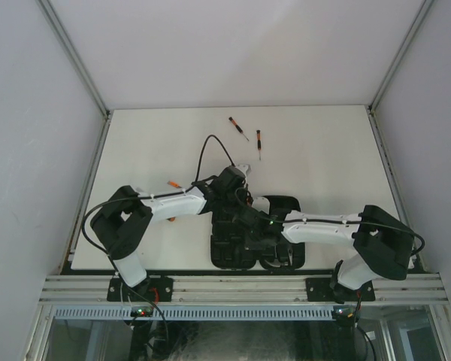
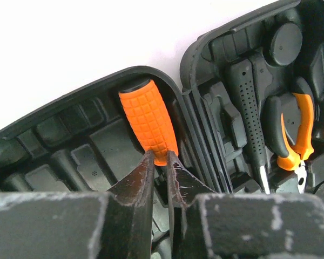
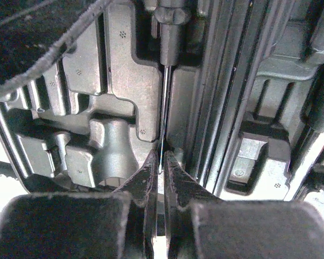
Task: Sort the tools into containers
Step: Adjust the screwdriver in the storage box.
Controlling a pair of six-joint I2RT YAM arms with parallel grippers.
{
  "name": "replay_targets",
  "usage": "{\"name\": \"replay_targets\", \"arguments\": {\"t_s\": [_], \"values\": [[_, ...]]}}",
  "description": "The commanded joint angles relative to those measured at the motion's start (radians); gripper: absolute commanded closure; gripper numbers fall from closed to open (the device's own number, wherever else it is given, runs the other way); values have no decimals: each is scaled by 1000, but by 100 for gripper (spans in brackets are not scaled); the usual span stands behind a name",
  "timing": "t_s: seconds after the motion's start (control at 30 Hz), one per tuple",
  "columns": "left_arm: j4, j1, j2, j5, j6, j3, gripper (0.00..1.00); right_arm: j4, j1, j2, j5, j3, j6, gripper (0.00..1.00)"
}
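Scuffed fingertips of my left pincer [image 2: 159, 162] fill the bottom of the left wrist view, jaws nearly together at the tapered near end of the orange handle [image 2: 148, 121]. Pinching it or just standing over it? I can't tell from here. That handle lies in the left half of the case [image 2: 86, 97], its long axis running straight away from the tips, butt end against the rim. So any pull or push goes along that line. Across the hinge, the pliers [image 2: 308, 121] and a black-handled screwdriver [image 2: 248, 102] sit in their slots.

Over to my right pincer [image 3: 162, 162]: closed tight, with a thin shaft [image 3: 165, 102] running lengthwise down into the slit between the tips.

Still out on the table [image 1: 150, 135], beyond the case, lie two loose screwdrivers [image 1: 238, 128], and my left arm is the nearer one.
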Motion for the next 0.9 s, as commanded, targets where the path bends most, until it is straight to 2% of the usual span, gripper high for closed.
{"name": "replay_targets", "arguments": {"t_s": [0.0,0.3,0.5,0.57,0.87], "values": [[1,-10,30,8,-6,7,84,-23,25,107,-5,-153,16,100],[-23,-5,-60,-39,-11,-62,85,-157,-70,-131,59,-144,-83,100],[-21,-6,-136,-46,-29,-128,83,-178,-121,-202,80,-144,-143,78],[-20,-6,-158,-44,-32,-139,81,-152,-130,-235,65,-145,-164,73],[-12,-5,-246,-21,12,-90,69,-67,-131,-449,21,-112,-261,66]]}}
